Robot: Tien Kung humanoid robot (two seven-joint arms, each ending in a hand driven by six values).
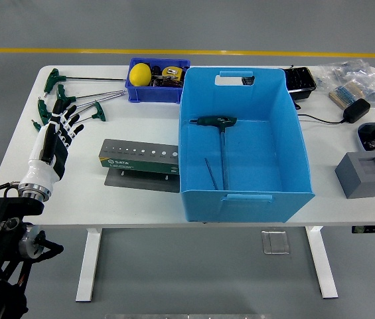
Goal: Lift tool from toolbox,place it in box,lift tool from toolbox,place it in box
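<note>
- Head view: the left hand (56, 136) sits over the left side of the white table (141, 199). Its fingers (68, 123) are spread out and hold nothing.
- The fingertips are right by a bunch of green-handled tools (74, 105) lying flat on the table near the far left corner. I cannot tell if they touch.
- One more long tool with a green handle (81, 80) lies a bit farther back.
- A gray tool holder (139, 158) with a row of small holes sits between the hand and the big blue box (240, 143).
- Inside the big blue box lies one T-handle tool (219, 143), flat on the bottom.
- A small dark blue bin (154, 93) touches the far left corner of the big box. A yellow ball (139, 74) and other small things are in it.
- On the right side of the table there is a gray block (365, 174), a black plug with a cord (354, 109) and some clear bags (350, 76).
- The right hand is not seen.
</note>
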